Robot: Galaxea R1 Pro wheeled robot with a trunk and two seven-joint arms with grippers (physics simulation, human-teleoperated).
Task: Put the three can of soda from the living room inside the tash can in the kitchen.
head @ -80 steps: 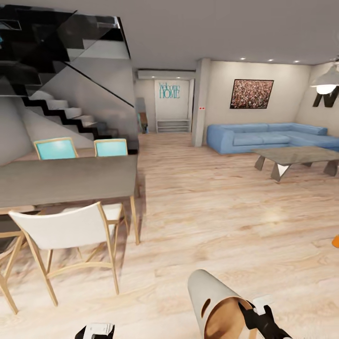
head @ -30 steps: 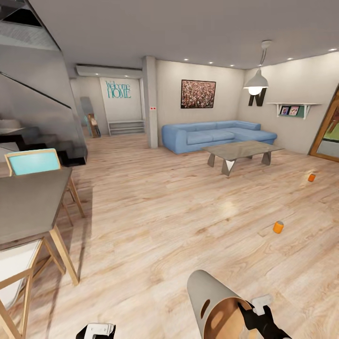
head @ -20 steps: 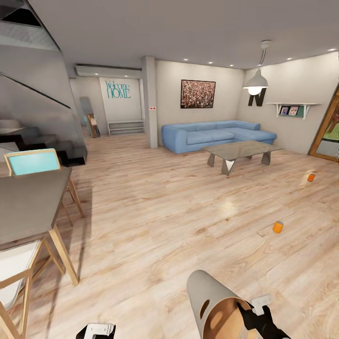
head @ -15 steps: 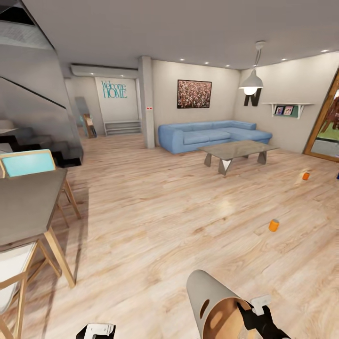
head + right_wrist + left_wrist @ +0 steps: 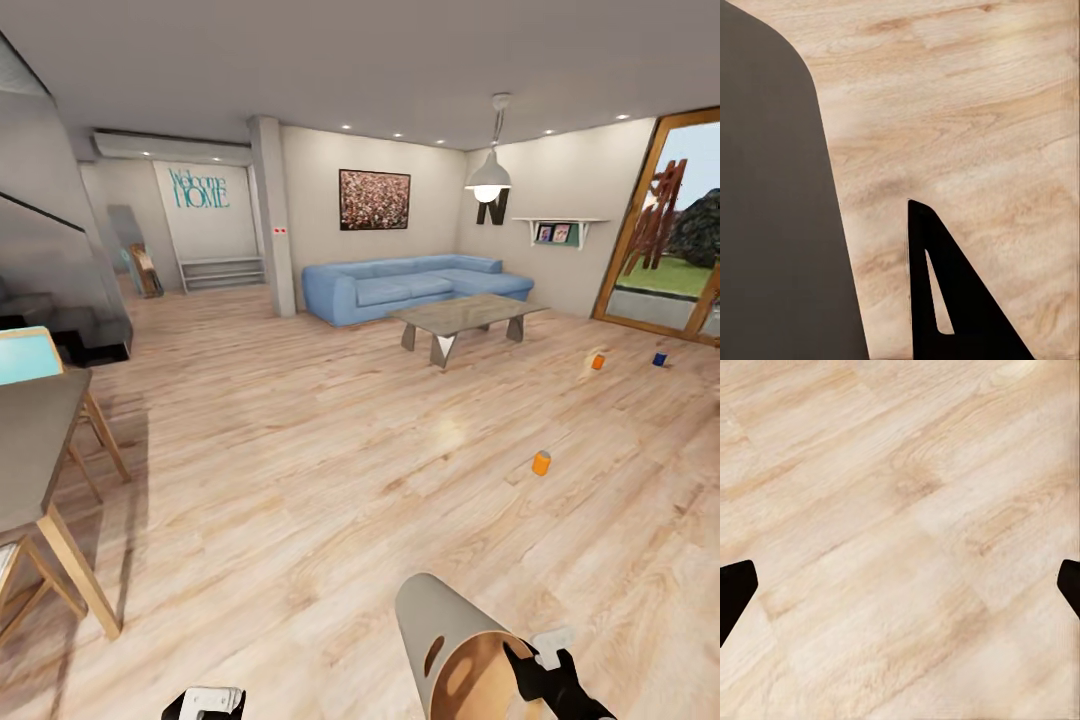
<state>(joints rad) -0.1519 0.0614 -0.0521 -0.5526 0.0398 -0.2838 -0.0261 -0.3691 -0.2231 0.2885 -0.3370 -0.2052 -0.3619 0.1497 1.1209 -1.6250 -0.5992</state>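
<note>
**Right pincer on trash can rim, three cans on living room floor ahead**

Right gripper [image 5: 532, 668] low in head view, black fingers clamped over near rim of trash can [image 5: 440, 622]. Looks closed on rim, one finger [image 5: 945, 300] outside dark can wall [image 5: 772, 225] in right wrist view, other finger hidden. Trash can grey outside, brown inside, tilted, open mouth toward camera, held above wood floor [image 5: 300, 450].

Left gripper [image 5: 205, 703] at bottom of head view, holding nothing. Spread wide in left wrist view [image 5: 900, 585], black fingertips [image 5: 733, 589] at opposite sides with bare floor planks [image 5: 900, 495] between.

Nearest orange can [image 5: 541, 462] upright on open floor, ahead and right of trash can, well apart from it. Second orange can [image 5: 597, 361] farther off, toward floor's right edge. Blue can [image 5: 659, 359] near it, closer to wood-framed glass door [image 5: 668, 240]. All three apart from one another.

Coffee table [image 5: 460, 315] beyond the cans, toward floor's far edge, blue sofa [image 5: 410, 285] behind it against far wall. Pendant lamp [image 5: 487, 185] above table, framed picture [image 5: 374, 199] over sofa, "Welcome HOME" lettering [image 5: 200, 188] on far left wall. Dining table [image 5: 30, 440] and turquoise chair [image 5: 22, 356] at floor's left edge.
</note>
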